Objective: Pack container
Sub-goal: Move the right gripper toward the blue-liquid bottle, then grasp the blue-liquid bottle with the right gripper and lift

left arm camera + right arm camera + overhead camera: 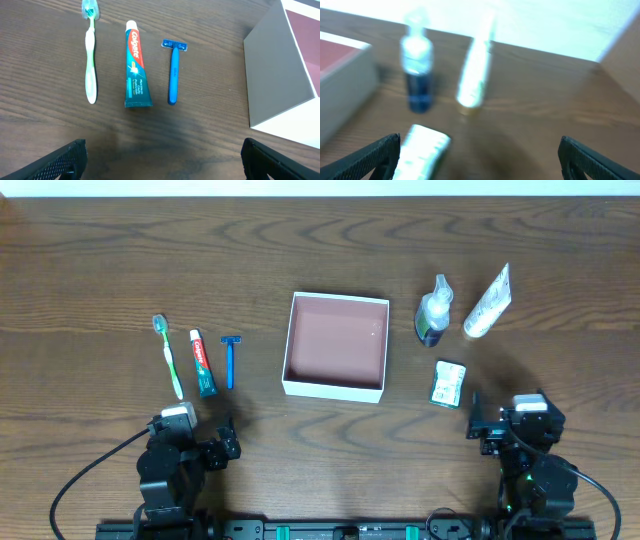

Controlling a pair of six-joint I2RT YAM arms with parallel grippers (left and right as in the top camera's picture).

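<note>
I count seven things on my table [90, 250], one of each kind. One container [333, 389]. Out at its nine o'clock are three singles: one toothbrush [168, 358], one toothpaste tube [203, 364] and one blue razor [231, 360]. At two o'clock are one spray bottle [434, 312] and one white tube [488, 302]. At four o'clock is one small green-and-white packet [448, 383].

**Camera Placement**

The overhead camera looks straight down on the table [100, 260] from afar. The left wrist camera looks steeply down, close on the toothbrush [90, 65], toothpaste [135, 70] and razor [173, 75]. The right wrist camera faces forward at a low angle, blurred, toward the bottle [417, 75] and tube [476, 65]. All three views share the container [335, 388].
</note>
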